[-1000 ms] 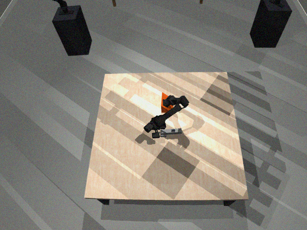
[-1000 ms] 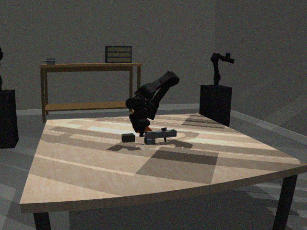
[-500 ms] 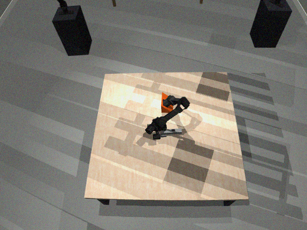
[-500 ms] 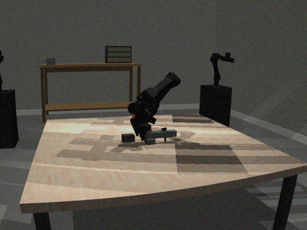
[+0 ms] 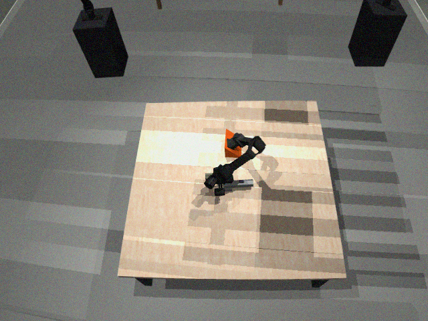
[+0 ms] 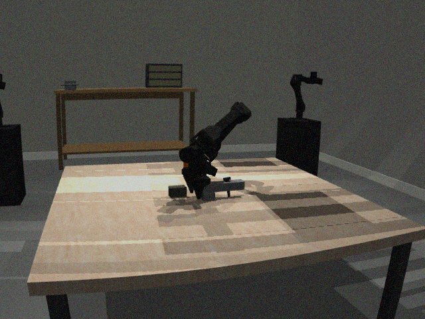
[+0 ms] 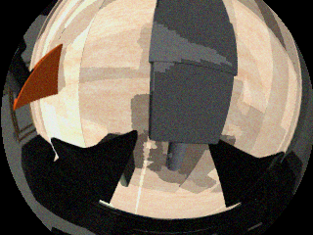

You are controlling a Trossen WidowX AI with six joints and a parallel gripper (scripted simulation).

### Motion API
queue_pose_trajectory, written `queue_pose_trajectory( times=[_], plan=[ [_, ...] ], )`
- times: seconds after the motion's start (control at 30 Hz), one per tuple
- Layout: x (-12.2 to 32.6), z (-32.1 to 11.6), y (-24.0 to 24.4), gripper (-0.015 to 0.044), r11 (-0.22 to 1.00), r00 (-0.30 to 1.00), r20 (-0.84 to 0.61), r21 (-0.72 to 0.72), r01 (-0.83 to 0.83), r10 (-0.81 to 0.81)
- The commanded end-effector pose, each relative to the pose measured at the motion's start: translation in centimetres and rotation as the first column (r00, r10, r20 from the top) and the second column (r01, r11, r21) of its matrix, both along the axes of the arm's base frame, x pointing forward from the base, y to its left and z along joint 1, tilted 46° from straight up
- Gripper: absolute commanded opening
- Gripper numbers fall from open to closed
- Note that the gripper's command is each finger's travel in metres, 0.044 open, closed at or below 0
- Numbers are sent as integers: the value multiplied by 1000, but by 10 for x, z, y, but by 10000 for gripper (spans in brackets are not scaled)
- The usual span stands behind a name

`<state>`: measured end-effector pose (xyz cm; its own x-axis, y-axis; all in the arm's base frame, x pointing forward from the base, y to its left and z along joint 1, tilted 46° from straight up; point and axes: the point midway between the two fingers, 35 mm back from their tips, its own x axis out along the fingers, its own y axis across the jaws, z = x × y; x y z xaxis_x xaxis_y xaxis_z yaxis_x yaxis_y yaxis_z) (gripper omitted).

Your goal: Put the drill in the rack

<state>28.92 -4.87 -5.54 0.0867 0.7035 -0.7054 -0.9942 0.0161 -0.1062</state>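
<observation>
1. Well, the drill (image 7: pixel 175 157) looks like a short, smooth, dark grey round stub, poking from the end of a grey housing (image 5: pixel 243 182) (image 6: pixel 231 185) (image 7: pixel 191 100).
2. The housing is a long squared bar about midway between the desk's left and right edges, with a dark knob (image 6: pixel 226 179) on top.
3. The gripper (image 5: pixel 215 182) (image 6: pixel 194 194) (image 7: pixel 174 137) is wide, its two fingers apart either side of the stub, holding nothing.
4. I count one drill, one housing and one dark block (image 5: pixel 208 175) (image 6: pixel 177 191) (image 7: pixel 128 176), which sits toward the desk's left edge from the housing.
5. One orange wedge (image 5: pixel 228 152) (image 6: pixel 185 165) (image 7: pixel 45 80) stands nearer the far edge.
6. Two black pedestals (image 5: pixel 99 45) (image 5: pixel 376 37) (image 6: pixel 9 165) (image 6: pixel 297 144) stand beyond the far corners, one arm on each.
</observation>
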Motion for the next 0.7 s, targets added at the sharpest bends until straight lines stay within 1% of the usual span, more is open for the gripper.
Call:
queue_pose_trajectory(
  times=[0.0,0.37,0.6,0.67],
  plan=[
    [0,0,-1,335,1000,1000,0,0,0,0],
    [0,0,-1,46,1000,1000,0,0,0,0],
    [0,0,-1,0,1000,1000,0,0,0,0],
    [0,0,-1,0,1000,1000,0,1,1,-1]
  ],
)
